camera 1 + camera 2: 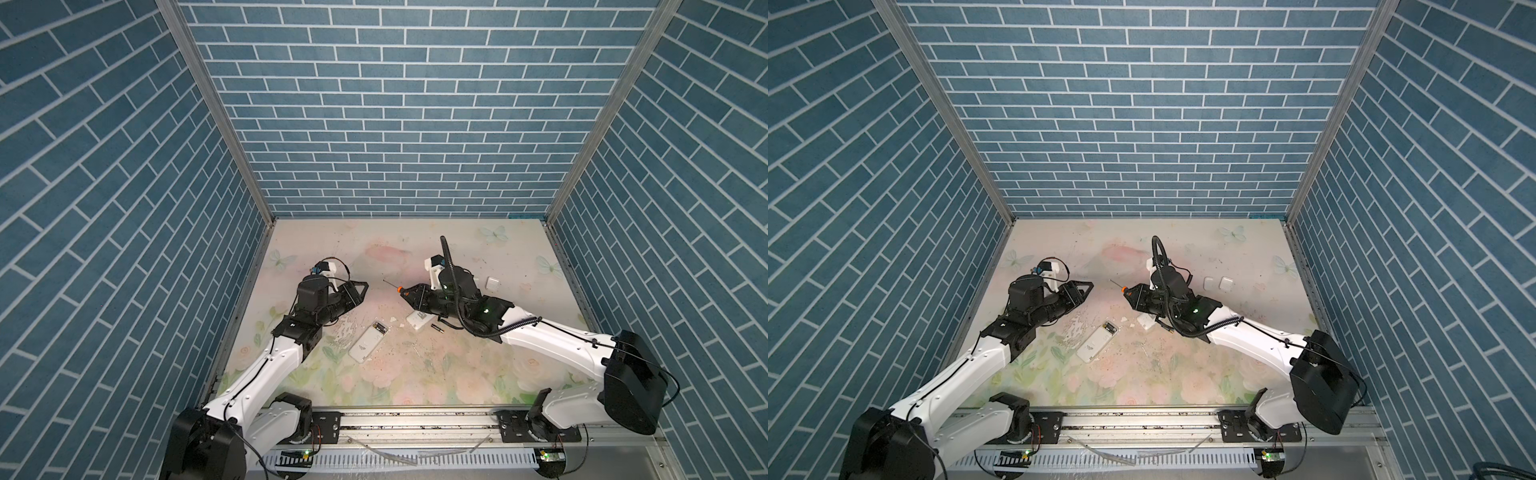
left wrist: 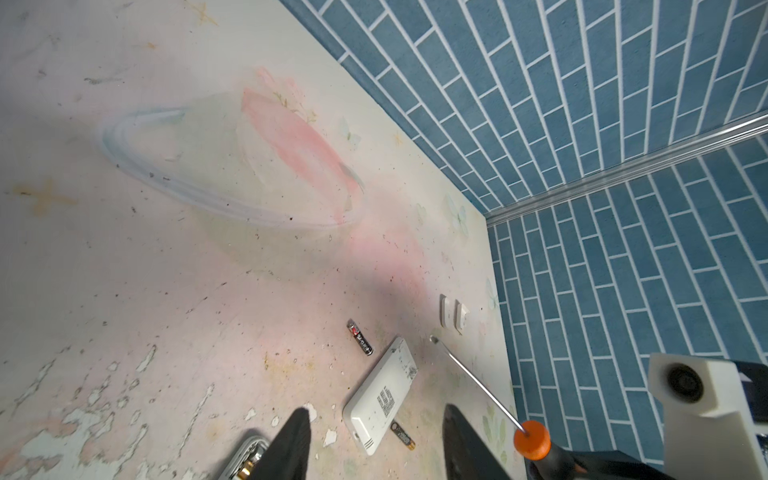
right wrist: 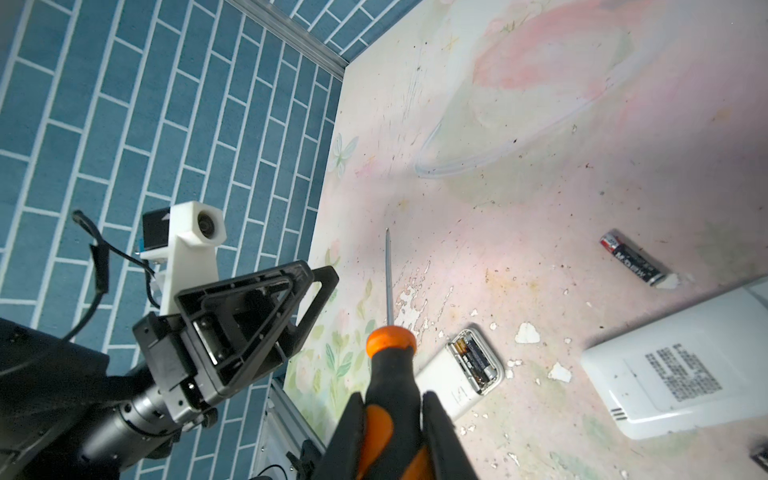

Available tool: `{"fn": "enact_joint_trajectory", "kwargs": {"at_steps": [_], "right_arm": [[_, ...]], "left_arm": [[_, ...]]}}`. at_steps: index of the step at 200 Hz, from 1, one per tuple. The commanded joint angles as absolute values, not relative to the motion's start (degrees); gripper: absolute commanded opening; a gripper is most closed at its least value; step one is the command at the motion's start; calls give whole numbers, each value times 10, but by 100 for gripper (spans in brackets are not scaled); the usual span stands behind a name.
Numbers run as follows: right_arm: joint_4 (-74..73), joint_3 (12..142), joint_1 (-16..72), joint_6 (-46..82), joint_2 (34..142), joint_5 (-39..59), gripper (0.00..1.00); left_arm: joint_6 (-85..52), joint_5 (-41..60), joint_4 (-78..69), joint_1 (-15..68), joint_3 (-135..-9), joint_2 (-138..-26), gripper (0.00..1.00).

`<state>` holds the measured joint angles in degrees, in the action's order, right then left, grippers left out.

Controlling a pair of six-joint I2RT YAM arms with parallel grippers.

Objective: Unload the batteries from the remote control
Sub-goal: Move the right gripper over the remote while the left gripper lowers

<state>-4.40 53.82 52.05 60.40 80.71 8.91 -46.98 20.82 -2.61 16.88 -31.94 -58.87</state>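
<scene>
A white remote control (image 1: 365,345) (image 1: 1096,343) lies back-up at mid-table, its compartment uncovered with batteries (image 3: 473,353) (image 1: 379,326) inside. A second white remote (image 2: 382,395) (image 3: 685,374) lies to its right, partly under my right arm. One loose battery (image 2: 360,343) (image 3: 633,262) rests beside it, another (image 2: 402,434) (image 1: 437,329) by its vented end. My left gripper (image 2: 378,411) (image 1: 361,289) hangs open and empty above the table. My right gripper (image 3: 392,399) (image 1: 409,293) is shut on the orange-and-black screwdriver (image 3: 388,365) (image 1: 1124,289), whose shaft points toward the left gripper.
A faint oval is printed on the mat toward the back wall. Two small white covers (image 2: 453,311) (image 1: 1219,284) lie at the right. White flakes of peeled mat (image 3: 527,332) are scattered around the remotes. Blue brick walls close three sides.
</scene>
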Motion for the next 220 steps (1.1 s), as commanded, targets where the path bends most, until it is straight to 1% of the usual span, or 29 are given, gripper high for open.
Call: {"fn": "enact_joint_trajectory", "kwargs": {"at_steps": [1,10,19,27,37,52,83,146,171,196,220], "right_arm": [[-34,524,516,678,808,110,0],[-18,524,517,684,803,110,0],[-3,522,517,688,796,109,0],[11,520,516,687,786,102,0],[21,513,516,686,774,96,0],[29,507,513,689,759,93,0],[48,499,506,709,732,94,0],[44,464,485,769,689,108,0],[43,455,477,783,678,111,0],[44,452,473,784,675,112,0],[40,447,470,783,677,113,0]], "left_arm": [[-416,215,47,167,-326,-586,58],[-405,212,66,168,-322,-587,60],[-391,207,90,168,-320,-590,65],[-378,201,115,169,-320,-591,74],[-369,197,134,170,-315,-588,82],[-363,185,159,176,-310,-574,87],[-337,128,228,216,-326,-560,87],[-281,37,291,312,-352,-601,87],[-264,21,293,341,-357,-612,88],[-255,7,297,374,-369,-650,88],[-245,-1,298,390,-375,-684,88]]}}
